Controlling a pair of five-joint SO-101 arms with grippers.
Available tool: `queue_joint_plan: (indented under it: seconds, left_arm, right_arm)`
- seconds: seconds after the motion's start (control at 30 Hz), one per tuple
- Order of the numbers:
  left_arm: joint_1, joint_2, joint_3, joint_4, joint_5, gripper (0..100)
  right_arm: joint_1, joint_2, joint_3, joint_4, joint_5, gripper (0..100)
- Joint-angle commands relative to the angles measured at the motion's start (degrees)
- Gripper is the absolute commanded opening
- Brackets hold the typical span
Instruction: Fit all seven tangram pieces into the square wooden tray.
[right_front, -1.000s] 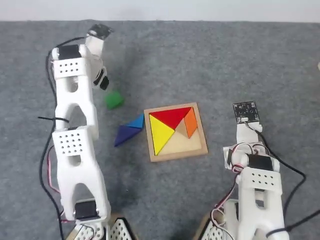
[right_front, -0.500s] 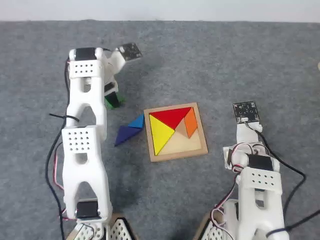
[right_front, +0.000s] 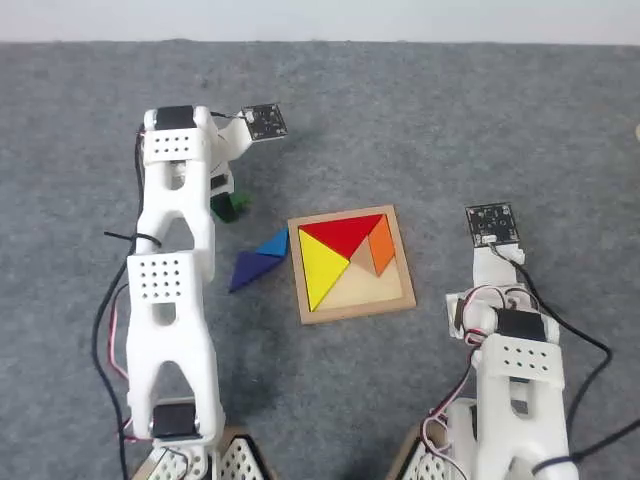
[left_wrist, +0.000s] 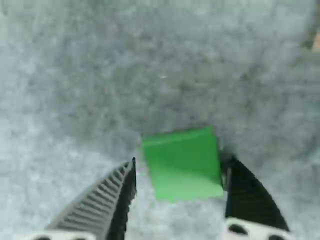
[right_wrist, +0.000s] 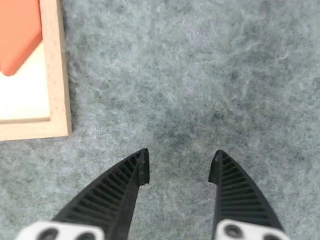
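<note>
I have the left gripper (left_wrist: 179, 165) down at the mat with its jaws apart, one on either side of the green square piece (left_wrist: 182, 162). In the left wrist view one finger (left_wrist: 240, 190) sits right against the edge of the green piece. The other finger (left_wrist: 112, 195) stands just off the opposite edge with a thin strip of mat showing between. I cannot tell whether the first finger is actually pressing on it. The piece lies flat on the grey mat (right_front: 450, 120) and is not lifted.

From the high view, the green square piece (right_front: 233, 206) peeks out from under the head of the left arm, near the square wooden tray (right_front: 360, 307) but clear of its far left corner.

My right gripper (right_wrist: 180, 155) has its jaws spread and holds nothing. There is only bare mat between the fingers. It hangs just beside the tray's right side, and the wooden rim (right_wrist: 55, 75) shows in the right wrist view with a bit of the orange piece (right_wrist: 17, 35) inside it.

In the tray I see the red triangle (right_front: 340, 235), the yellow triangle (right_front: 320, 268) and the orange piece (right_front: 382, 245), with bare wood in the near right part. On the mat just left of the tray lie the blue triangle (right_front: 272, 243) and the dark purple triangle (right_front: 252, 268), touching each other, the blue one almost at the tray's rim.
</note>
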Motion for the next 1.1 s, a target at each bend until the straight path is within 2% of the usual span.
queue_joint_plan:
  seconds: [0.0,0.13,0.37,0.5,0.73,0.9,1.07]
  left_arm:
    - [-0.18,1.14,-0.04,3.87,-3.69,27]
    - [0.79,0.62,-0.04,9.23,-5.27,19]
    - [2.2,-1.76,5.05,9.23,-2.37,14]
    - [3.52,-10.46,16.92,9.32,-2.37,14]
    - [7.65,-34.9,44.26,9.14,-2.2,11]
    - [10.11,-48.09,51.82,9.05,3.34,11]
    - [13.8,-53.36,52.7,8.62,11.34,12]
  right_arm:
    - [0.66,-0.31,-0.53,-0.84,0.7,21.2]
    - [0.66,-0.31,-0.53,-0.92,0.7,21.2]
    - [0.66,-0.31,-0.53,-0.92,0.79,21.2]
    - [0.66,-0.31,-0.53,-0.92,0.79,21.2]
    - [0.66,-0.48,-0.53,-0.92,0.79,21.2]
    - [0.66,-0.48,-0.53,-0.84,0.79,21.2]
    - [0.66,-0.31,-0.53,-0.84,0.79,21.2]
